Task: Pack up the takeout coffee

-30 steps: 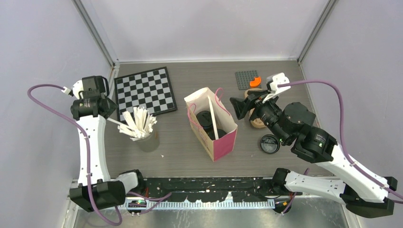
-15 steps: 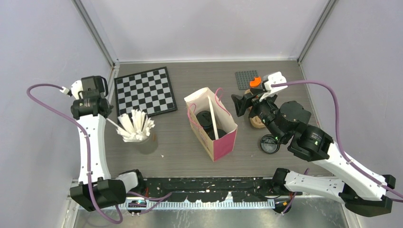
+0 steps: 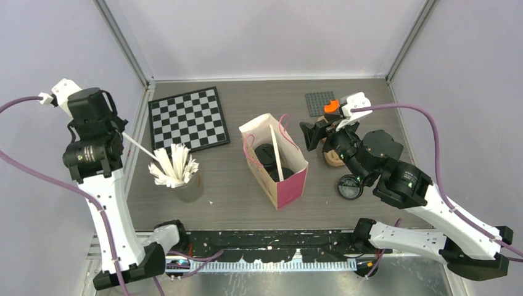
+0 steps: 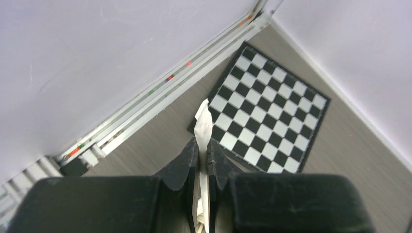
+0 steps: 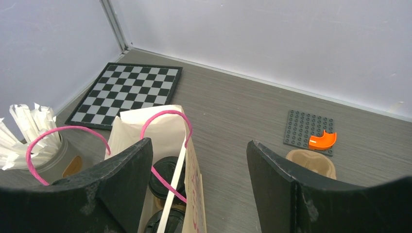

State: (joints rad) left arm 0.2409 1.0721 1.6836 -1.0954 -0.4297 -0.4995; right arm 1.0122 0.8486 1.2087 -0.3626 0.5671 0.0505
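White stick (image 4: 203, 124) is pinched in the clenched left claw (image 4: 202, 148), left of the grey cup of sticks (image 3: 191, 185). At the middle of the worktop (image 3: 228, 197), both lidded coffee cups (image 3: 266, 154) sit inside the pink paper bag (image 3: 290, 182). Just right of the bag, the right claw (image 5: 199, 145) hangs released.

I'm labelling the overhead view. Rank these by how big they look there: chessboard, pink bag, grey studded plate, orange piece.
1. chessboard, narrowly
2. pink bag; it stands taller, nearer the camera, so that order is unsure
3. grey studded plate
4. orange piece
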